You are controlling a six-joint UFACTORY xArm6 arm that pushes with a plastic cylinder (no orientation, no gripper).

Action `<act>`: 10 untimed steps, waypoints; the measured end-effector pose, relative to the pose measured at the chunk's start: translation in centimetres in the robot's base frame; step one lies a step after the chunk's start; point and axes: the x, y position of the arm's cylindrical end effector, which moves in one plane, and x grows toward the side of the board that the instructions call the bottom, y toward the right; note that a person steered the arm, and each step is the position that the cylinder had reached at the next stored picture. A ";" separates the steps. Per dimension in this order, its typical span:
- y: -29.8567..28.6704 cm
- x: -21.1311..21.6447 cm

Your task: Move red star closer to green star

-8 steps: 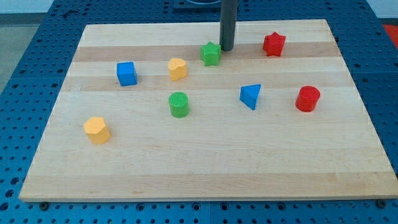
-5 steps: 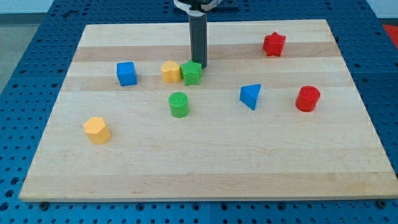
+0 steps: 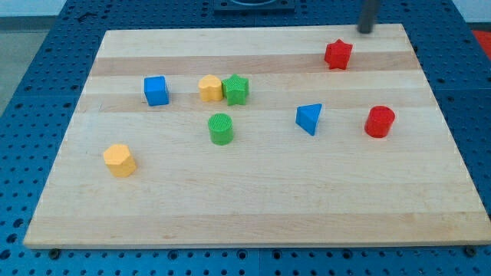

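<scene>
The red star (image 3: 337,54) lies near the view's top right of the wooden board (image 3: 253,207). The green star (image 3: 237,90) lies left of the board's centre, touching a yellow block (image 3: 210,88) on its left. My tip (image 3: 366,31) is at the view's top edge, just above and to the right of the red star, apart from it. The tip is far to the right of the green star.
A blue cube (image 3: 156,90) lies left of the yellow block. A green cylinder (image 3: 221,128) lies below the green star. A blue triangular block (image 3: 309,119) and a red cylinder (image 3: 380,121) lie at the right. A yellow hexagonal block (image 3: 120,159) lies at the lower left.
The tip pushed the green star down and left against the yellow block, which also shifted left. The tip then left it and moved to the top right, near the red star.
</scene>
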 end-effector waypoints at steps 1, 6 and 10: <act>0.6 2.8; -16.7 7.6; -17.7 8.6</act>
